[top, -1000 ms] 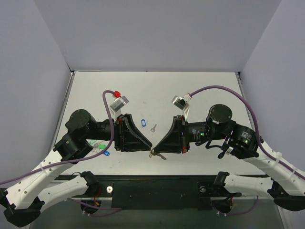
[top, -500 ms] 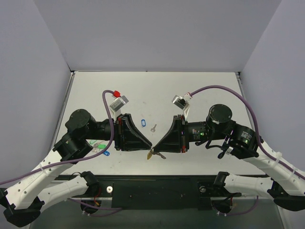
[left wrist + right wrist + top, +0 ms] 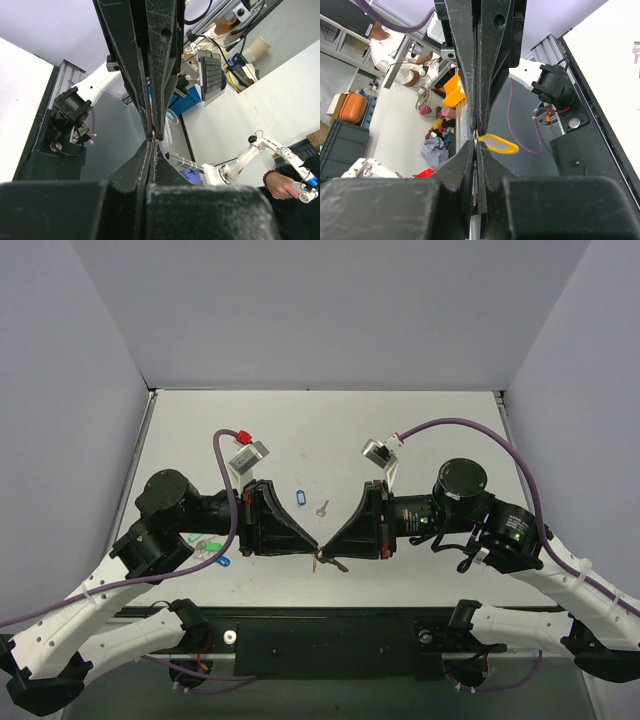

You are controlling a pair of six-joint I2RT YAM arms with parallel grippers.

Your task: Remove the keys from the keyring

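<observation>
Right now the right tool (image 3: 326,554) is clamped shut on the keyring (image 3: 497,144) (its yellow tag hangs just past the tips), close to the middle of the near edge of the counter (image 3: 430,430). The left tool (image 3: 314,551) meets it tip to tip, also closed, though what it pinches is hidden; a loose key (image 3: 322,507) lies nearer the counter's middle.

White table (image 3: 420,430) w/ plain pale walls (image 3: 330,310) on 3 sides.
</observation>
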